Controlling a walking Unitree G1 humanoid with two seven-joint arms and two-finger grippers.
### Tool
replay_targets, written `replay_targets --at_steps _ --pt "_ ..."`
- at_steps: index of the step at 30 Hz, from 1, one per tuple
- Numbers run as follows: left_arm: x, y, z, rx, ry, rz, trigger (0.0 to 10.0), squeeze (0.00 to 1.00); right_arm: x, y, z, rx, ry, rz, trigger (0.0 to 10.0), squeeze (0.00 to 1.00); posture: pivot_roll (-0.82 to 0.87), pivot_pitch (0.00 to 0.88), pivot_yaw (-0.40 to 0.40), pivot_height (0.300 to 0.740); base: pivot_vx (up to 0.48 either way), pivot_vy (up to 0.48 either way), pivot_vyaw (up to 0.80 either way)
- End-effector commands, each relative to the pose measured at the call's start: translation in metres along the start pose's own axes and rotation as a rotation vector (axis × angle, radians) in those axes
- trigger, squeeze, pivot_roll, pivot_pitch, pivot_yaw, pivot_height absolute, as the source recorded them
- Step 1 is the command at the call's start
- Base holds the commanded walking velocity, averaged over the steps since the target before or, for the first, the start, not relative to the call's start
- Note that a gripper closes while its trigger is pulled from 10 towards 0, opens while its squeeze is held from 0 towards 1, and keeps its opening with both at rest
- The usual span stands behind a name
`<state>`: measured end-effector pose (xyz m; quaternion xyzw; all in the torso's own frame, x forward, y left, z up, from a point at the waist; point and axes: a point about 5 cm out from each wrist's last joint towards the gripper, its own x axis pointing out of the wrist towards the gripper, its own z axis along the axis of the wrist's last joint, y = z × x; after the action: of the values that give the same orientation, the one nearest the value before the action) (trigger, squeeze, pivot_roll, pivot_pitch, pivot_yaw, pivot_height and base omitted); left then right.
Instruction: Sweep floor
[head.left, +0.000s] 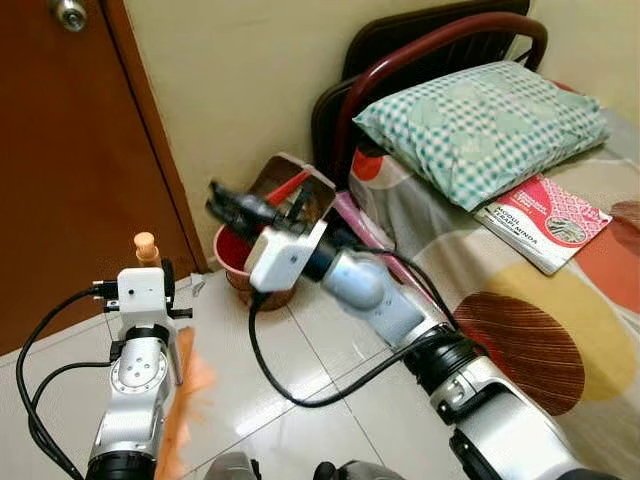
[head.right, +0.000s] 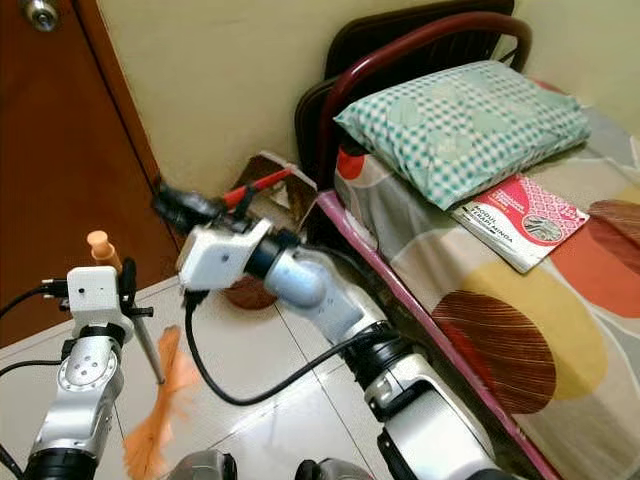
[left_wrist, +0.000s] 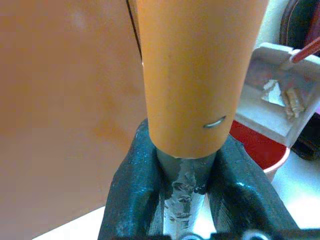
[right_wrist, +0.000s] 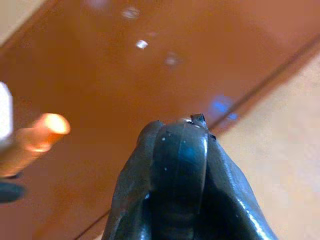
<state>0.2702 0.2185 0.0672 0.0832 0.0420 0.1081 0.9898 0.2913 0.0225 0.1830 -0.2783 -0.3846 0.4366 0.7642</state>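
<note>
The left gripper (left_wrist: 185, 200) clamps one orange broom handle (left_wrist: 200, 75); the right eye view shows its bristles (head.right: 160, 410) on the tiled floor (head.right: 250, 350). The right gripper (head.right: 185, 210), fingers pressed together, holds one red-handled dustpan (head.left: 290, 190) over a red bucket (left_wrist: 262, 150). One pillow (head.left: 480, 120) and one book (head.left: 545, 222), writing unreadable, lie on the bed (head.left: 560, 340).

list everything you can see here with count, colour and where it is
broom: 1, orange, handle clamped in left gripper, bristles low over the floor
dustpan: 1, pale with red handle, tilted over the bin
bin: 1, red, on the floor by the bed
pillow: 1, green check, at the bed head
booklet: 1, red and white, on the bed
door: 1, brown, on the robot's left
left gripper: 1, black fingers, shut on broom
right gripper: 1, black fingers, at the dustpan
</note>
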Motion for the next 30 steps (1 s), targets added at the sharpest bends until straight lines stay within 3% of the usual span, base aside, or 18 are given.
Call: replay_targets --at_steps 1,10,18,20,22,26,27,28,29,30 --pt "-0.004 -0.002 -0.008 0.003 0.034 -0.005 10.0 0.00 -0.002 0.010 0.001 0.003 -0.021 0.022 10.0 0.00 0.06 0.077 -0.076 0.740 0.000 0.000 0.00" --pt "-0.003 -0.002 -0.007 0.005 0.027 -0.009 10.0 0.00 -0.007 0.030 0.004 0.006 -0.054 0.072 10.0 0.00 0.06 0.079 -0.075 0.740 0.000 0.000 0.00" --pt "-0.002 -0.004 -0.006 0.003 0.023 -0.012 10.0 0.00 -0.008 0.023 0.003 -0.032 -0.056 0.020 10.0 0.00 0.06 0.075 -0.074 0.740 0.000 0.000 0.00" --pt "-0.001 -0.004 -0.005 0.004 0.021 -0.012 10.0 0.00 -0.004 0.008 0.005 -0.061 -0.073 -0.045 10.0 0.00 0.07 0.069 -0.073 0.740 0.000 0.000 0.00" --pt "-0.001 -0.004 -0.005 0.004 0.021 -0.011 10.0 0.00 -0.003 0.004 0.005 -0.066 -0.078 -0.061 10.0 0.00 0.07 0.069 -0.073 0.740 0.000 0.000 0.00" --pt "0.000 -0.002 -0.003 0.009 0.010 0.001 10.0 0.00 0.011 -0.045 0.016 -0.005 -0.114 -0.273 10.0 0.00 0.07 0.065 -0.076 0.740 0.000 0.000 0.00" --pt "0.000 -0.002 -0.003 0.009 0.010 0.001 10.0 0.00 0.011 -0.045 0.016 -0.005 -0.114 -0.273 10.0 0.00 0.07 0.065 -0.076 0.740 0.000 0.000 0.00" --pt "0.001 -0.002 -0.003 0.009 0.009 0.007 10.0 0.00 0.013 -0.060 0.019 0.029 -0.118 -0.335 10.0 0.00 0.07 0.061 -0.078 0.740 0.000 0.000 0.00" --pt "0.001 -0.002 -0.003 0.009 0.009 0.007 10.0 0.00 0.013 -0.060 0.019 0.029 -0.118 -0.335 10.0 0.00 0.07 0.061 -0.078 0.740 0.000 0.000 0.00" --pt "0.001 -0.001 -0.003 0.010 0.008 0.011 10.0 0.00 0.015 -0.071 0.022 0.058 -0.121 -0.384 10.0 0.00 0.07 0.061 -0.078 0.740 0.000 0.000 0.00"
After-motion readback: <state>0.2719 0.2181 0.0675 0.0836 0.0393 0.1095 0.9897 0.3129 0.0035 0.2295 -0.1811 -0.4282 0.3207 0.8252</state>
